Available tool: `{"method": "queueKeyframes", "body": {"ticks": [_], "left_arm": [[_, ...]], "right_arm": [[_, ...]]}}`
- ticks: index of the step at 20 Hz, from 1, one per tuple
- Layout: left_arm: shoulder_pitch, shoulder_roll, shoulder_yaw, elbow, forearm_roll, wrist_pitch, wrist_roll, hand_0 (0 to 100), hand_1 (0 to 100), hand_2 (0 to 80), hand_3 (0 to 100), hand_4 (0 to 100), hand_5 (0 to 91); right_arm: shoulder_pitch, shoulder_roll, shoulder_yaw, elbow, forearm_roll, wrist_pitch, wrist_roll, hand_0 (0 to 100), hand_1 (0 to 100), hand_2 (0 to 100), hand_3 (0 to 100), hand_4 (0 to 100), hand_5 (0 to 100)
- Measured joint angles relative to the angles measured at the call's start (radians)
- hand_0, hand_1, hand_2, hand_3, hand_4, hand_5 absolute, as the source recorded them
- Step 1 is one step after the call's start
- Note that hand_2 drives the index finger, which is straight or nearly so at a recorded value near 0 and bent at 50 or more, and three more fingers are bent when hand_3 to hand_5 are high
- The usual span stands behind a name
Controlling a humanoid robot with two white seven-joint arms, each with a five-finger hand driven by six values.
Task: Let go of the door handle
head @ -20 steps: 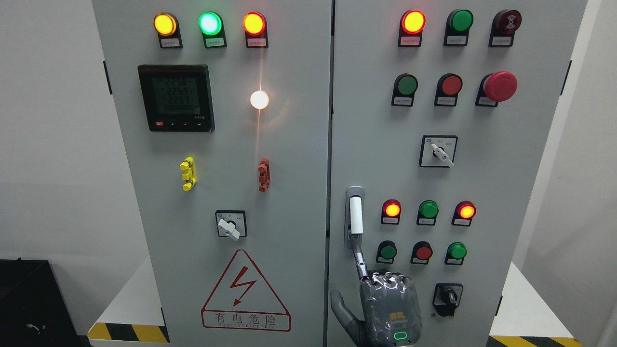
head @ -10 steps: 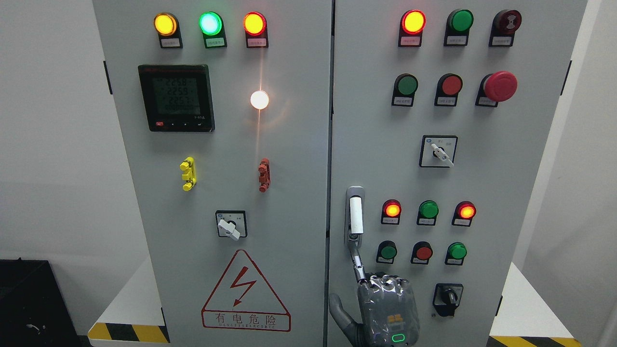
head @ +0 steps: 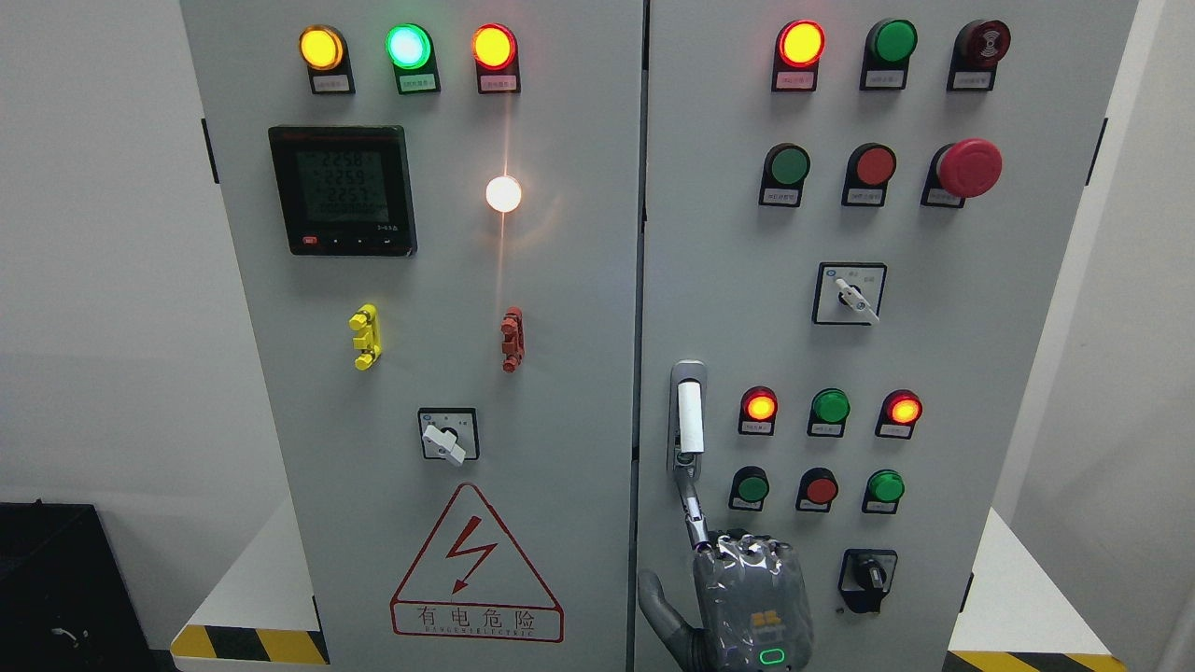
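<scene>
One hand shows: the right hand (head: 747, 607), rising from the bottom edge of the right door (head: 990, 373) of the cabinet. The door handle (head: 689, 418) (a white upright grip in a metal frame) sits at that door's left edge, in its lower half, just beside the seam between the two doors. A single finger (head: 693, 515) points up from the hand to the handle's lower end. The thumb (head: 656, 605) is spread to the left, and nothing is grasped. This pose suits a release: the palm is below the grip and nothing wraps it, so the hand can likely draw away without dragging the door. Whether the fingertip touches the frame's lower end or stops just short cannot be told. The other fingers are hidden behind the shiny back of the hand, and the wrist is cut off by the lower edge. The left arm is out of view.
</scene>
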Motion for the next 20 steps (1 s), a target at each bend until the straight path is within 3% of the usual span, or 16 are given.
{"method": "queueKeyframes", "body": {"ticks": [8, 20], "left_arm": [[0.0, 0.0, 0.0, 0.0, 0.0, 0.0, 0.0, 12, 56, 0.0, 0, 0, 0.0], [0.0, 0.0, 0.0, 0.0, 0.0, 0.0, 0.0, 12, 56, 0.0, 0, 0, 0.0]], "right_arm": [[0.0, 0.0, 0.002, -0.005, -0.001, -0.002, -0.008, 38, 29, 48, 100, 100, 100], [0.002, -0.002, 0.003, -0.017, -0.001, -0.003, -0.014, 37, 30, 51, 100, 100, 100]]}}
